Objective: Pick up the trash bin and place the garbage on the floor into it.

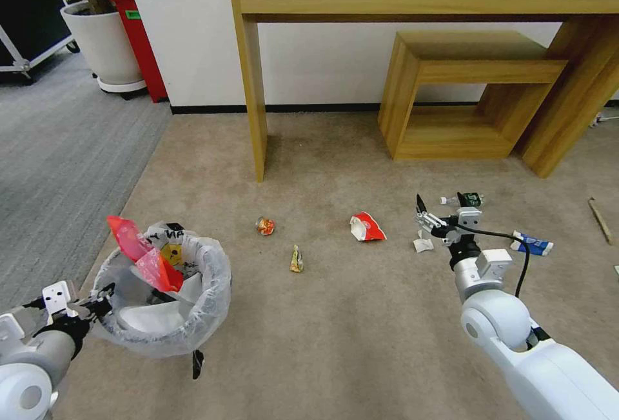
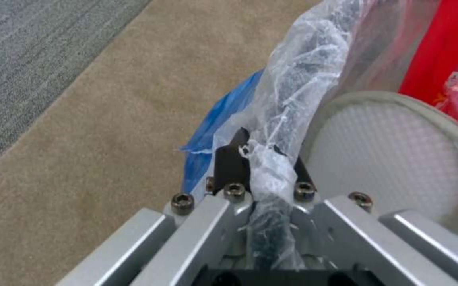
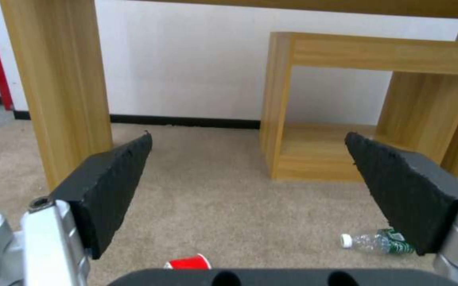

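Closest in, the left gripper (image 1: 97, 307) is clamped on the near rim of the trash bin (image 1: 193, 317), which is held up at the robot's left above the beige carpet (image 1: 335, 342). A red plastic bag (image 1: 145, 255) and a white slipper (image 1: 148, 320) already lie inside. Farther out, the right gripper (image 1: 431, 220) hangs spread and empty above the litter: a crumpled white paper (image 1: 423, 244) just beside it, a red-and-white wrapper (image 1: 366, 227) toward the middle, two small wrappers (image 1: 265, 226) beyond the bin, a green-labelled bottle (image 1: 465, 200) and a blue-white carton (image 1: 532, 244) to the right.

Judging by this, the next pick is best made by lowering straight onto the nearest scrap, keeping the bin level and close.

From the left wrist, the liner (image 2: 287, 119) is seen pinched between the fingers, with something blue (image 2: 213, 131) below. From the right wrist, the black pads (image 3: 107, 190) stand wide apart, with the bottle (image 3: 377, 242) ahead.
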Robot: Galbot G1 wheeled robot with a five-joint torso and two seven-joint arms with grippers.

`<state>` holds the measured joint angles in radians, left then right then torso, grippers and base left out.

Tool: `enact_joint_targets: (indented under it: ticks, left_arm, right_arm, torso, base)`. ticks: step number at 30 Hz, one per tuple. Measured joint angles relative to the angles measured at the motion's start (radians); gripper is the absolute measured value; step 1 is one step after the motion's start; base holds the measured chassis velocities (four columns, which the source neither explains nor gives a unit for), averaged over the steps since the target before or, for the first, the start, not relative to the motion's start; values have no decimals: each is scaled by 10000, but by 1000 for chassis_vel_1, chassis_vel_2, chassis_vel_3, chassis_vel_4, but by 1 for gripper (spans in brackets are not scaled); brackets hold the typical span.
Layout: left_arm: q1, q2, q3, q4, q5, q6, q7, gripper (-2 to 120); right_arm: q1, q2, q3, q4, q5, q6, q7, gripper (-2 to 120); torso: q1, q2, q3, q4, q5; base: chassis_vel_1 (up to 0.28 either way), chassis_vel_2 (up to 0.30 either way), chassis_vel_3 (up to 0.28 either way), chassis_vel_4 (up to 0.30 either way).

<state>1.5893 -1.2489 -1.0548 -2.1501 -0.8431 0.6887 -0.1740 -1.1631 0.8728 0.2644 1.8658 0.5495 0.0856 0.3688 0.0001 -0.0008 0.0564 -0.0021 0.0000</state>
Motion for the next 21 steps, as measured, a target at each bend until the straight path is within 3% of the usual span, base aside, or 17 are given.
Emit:
enact_joint_targets:
  ticks: [14, 21]
  left_arm:
    - [59, 20, -37, -44, 11, -53, 48, 1]
    - [67, 32, -38, -36, 7, -72, 87, 1]
  right_arm:
    - [-81, 24, 17, 23, -67, 124, -49, 92]
    - [-97, 49, -12, -22, -145, 311, -135, 96]
  torso:
    - [-1, -1, 0, 3, -1]
    - [0, 0, 0, 0, 1]
  base:
    - [114, 111, -106, -110]
    - [12, 18, -24, -26]
